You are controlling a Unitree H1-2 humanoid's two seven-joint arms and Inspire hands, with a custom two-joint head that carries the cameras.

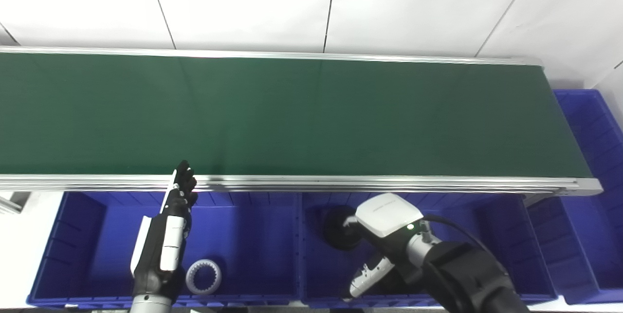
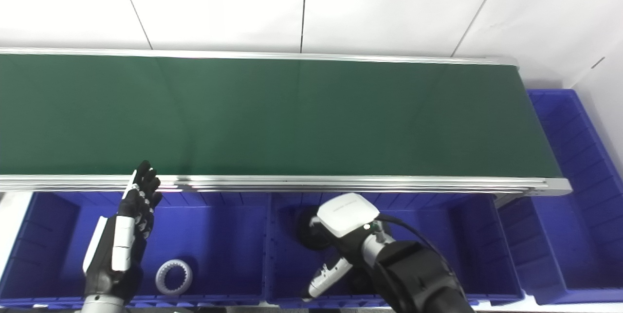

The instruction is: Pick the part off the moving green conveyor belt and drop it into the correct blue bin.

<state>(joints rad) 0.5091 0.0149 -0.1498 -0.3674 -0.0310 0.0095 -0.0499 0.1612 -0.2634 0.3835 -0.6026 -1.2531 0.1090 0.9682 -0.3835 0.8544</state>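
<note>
Over the left blue bin point(image 1: 73, 235), the left hand point(image 1: 168, 228) is raised with its fingers point(image 1: 184, 176) held straight and close together, empty, their tips reaching up to the near metal rail point(image 1: 340, 184) of the conveyor. The hand is seen edge-on, black with white panels along its side. Below and just to the right of it, a pale grey toothed ring point(image 1: 203, 276) lies flat on the bin floor, near the bin's front wall.

Over the middle blue bin point(image 1: 506, 235), the right hand point(image 1: 372, 264) is lowered inside the walls, its white-backed wrist casing turned upward. A white finger or thumb is seen pointing down toward the bin's front wall; whether the hand is spread or closed cannot be told, since most of it is hidden by the wrist and forearm. A round black disc-shaped part point(image 1: 338, 228) is seen just beside the wrist casing, at its left, toward the back wall of the middle bin; whether it is being touched by the hand cannot be told.

Behind both bins, the green belt point(image 1: 292, 113) runs from the left edge of the view and ends short of the right edge, framed by silver rails. At its right end, a third blue bin point(image 1: 601, 157) stands alongside. A white paneled wall point(image 1: 243, 1) rises beyond the far rail.
</note>
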